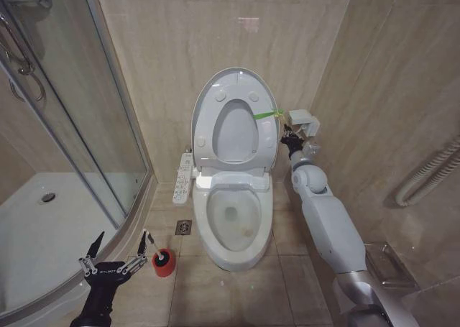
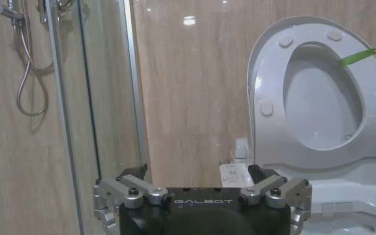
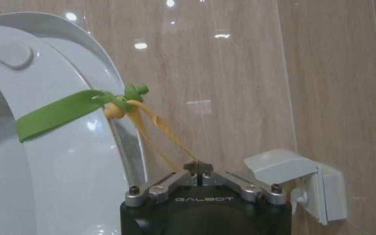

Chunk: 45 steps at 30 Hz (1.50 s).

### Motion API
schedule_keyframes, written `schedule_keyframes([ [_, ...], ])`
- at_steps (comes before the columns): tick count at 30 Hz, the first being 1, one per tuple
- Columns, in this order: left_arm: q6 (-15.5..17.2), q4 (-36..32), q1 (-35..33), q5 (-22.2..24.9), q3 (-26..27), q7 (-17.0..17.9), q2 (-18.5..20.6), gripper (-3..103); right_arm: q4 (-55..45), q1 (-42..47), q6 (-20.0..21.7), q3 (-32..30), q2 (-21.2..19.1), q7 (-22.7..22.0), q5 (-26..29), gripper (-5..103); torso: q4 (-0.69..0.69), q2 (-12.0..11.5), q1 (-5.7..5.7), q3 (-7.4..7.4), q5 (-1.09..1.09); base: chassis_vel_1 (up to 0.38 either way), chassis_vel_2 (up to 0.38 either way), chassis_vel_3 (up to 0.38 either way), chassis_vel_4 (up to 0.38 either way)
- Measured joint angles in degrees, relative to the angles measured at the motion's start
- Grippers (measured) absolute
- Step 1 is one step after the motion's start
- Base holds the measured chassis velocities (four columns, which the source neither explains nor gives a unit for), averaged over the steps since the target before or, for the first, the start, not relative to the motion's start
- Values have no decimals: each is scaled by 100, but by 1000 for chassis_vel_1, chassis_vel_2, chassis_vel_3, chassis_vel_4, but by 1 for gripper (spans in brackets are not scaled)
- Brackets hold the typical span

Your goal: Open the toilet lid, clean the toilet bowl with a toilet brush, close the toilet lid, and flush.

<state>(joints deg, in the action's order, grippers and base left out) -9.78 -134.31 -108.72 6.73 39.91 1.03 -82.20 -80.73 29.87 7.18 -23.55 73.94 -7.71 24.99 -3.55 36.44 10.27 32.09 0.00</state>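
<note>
The toilet lid (image 1: 236, 134) stands raised against the wall with the ring seat (image 1: 203, 136) up in front of it, so the toilet bowl (image 1: 231, 219) lies uncovered. A yellow-green strap loop (image 3: 64, 115) hangs on the ring seat's edge. My right gripper (image 3: 199, 169) is shut on the strap's yellow end, right beside the lid (image 3: 77, 161); it also shows in the head view as the right gripper (image 1: 289, 139). The toilet brush (image 1: 153, 249) stands in a red holder cup (image 1: 164, 263) on the floor left of the bowl. My left gripper (image 1: 121, 241) is open, low and just left of the brush.
A glass shower enclosure (image 1: 79, 126) and its raised tray (image 1: 43, 226) close off the left side. A button panel (image 1: 184, 177) sits on the toilet's left, a floor drain (image 1: 184, 227) below it. On the right wall are a covered socket (image 1: 302, 118) and a ribbed hose (image 1: 431, 172).
</note>
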Motion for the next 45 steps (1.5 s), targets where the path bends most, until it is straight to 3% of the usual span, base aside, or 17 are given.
schedule_keyframes([
  [21, 0, 0, 1, 0, 0, 0, 0, 100, -572, 254, -91, -142, -126, -34, -56, 0, 1, -1, 5, 1, -1, -73, 84, 84, -73],
  [22, 0, 0, 1, 0, 0, 0, 0, 100, -726, 329, -55, -164, -176, -38, -47, 8, 2, -1, 3, 1, -1, 0, 0, 0, 0],
  [29, 0, 0, 1, 0, 0, 0, 0, 100, -1205, 545, 133, -276, -319, -59, 34, 8, -2, 1, -2, -1, 0, 0, 0, 0, 0],
  [30, 0, 0, 0, 0, 0, 0, 0, 100, -1281, 589, 173, -296, -344, -64, 41, 34, 0, 1, -2, -1, 0, 0, 0, 0, 0],
  [37, 0, 0, 1, 0, 0, 0, 0, 100, -1518, 854, 260, -366, -428, -29, 46, 34, 1, 0, 0, 0, 0, 0, 0, 0, 0],
  [38, 0, 0, 1, 0, 0, 0, 0, 100, -1573, 943, 267, -373, -447, -2, 49, 61, 0, 0, 0, 0, 0, 0, 0, 0, 0],
  [42, 0, 0, 1, 0, 0, 0, 0, 100, -1760, 1230, 280, -391, -491, 17, 88, 61, -5, 1, 0, -1, -1, 0, 0, 0, 0],
  [43, 0, 0, 1, 0, -1, 0, 0, 100, -1819, 1323, 282, -390, -492, 17, 98, 88, -4, 1, -1, -1, -1, 0, 0, 0, 0],
  [45, 0, 0, 1, 0, 0, 0, 0, 100, -1847, 1373, 280, -393, -492, 10, 103, 88, -1, 0, 0, 0, 0, 0, 0, 0, 0],
])
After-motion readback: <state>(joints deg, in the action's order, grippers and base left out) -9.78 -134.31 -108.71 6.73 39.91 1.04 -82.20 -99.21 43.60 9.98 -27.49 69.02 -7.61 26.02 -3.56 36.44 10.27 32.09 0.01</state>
